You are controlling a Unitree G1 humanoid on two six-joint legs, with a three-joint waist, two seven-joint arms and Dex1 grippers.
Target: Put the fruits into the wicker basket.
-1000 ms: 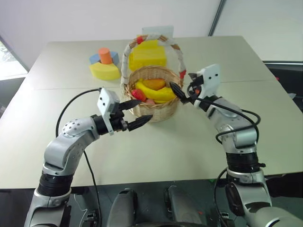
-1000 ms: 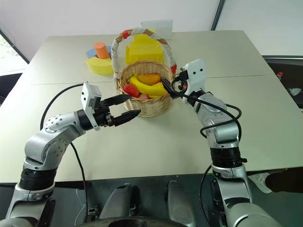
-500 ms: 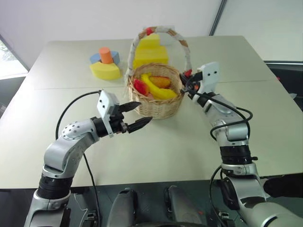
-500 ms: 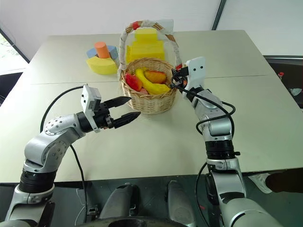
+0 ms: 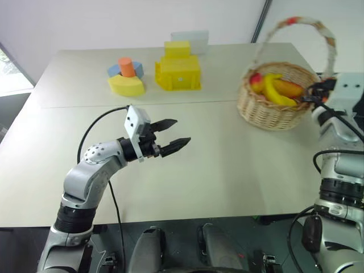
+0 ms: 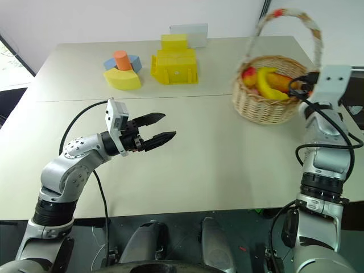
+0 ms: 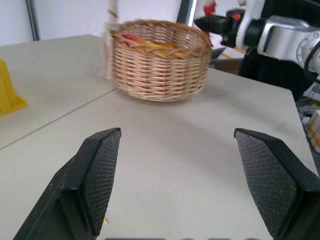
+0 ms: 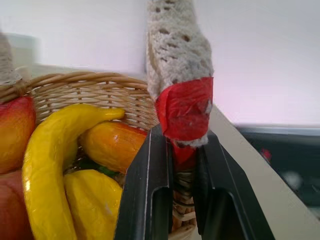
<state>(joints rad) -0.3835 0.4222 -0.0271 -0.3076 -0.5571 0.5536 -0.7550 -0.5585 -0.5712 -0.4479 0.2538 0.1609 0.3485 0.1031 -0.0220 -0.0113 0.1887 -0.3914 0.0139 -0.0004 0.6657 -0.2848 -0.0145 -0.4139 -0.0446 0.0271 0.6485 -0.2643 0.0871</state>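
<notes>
Nearest us, our left gripper point(image 5: 172, 135) hovers over the bench's middle, its ribbed black fingers spread and empty. Our right gripper point(image 8: 176, 165), open a second ago, now pinches the red-taped foot of the handle and has carried the wicker basket point(image 5: 272, 111) from mid-bench to the right edge. The smooth banana point(image 5: 273, 92) and glossy mango-like fruits sit inside, so loading looks finished. Yellow foam blocks point(image 5: 178, 73) stand toward the far edge.

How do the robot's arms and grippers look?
Both arms are silver-grey metal with black joint rings and loose black cables. The left gripper and the right gripper each have two black fingers, with textured pads, behind a white camera box.
</notes>
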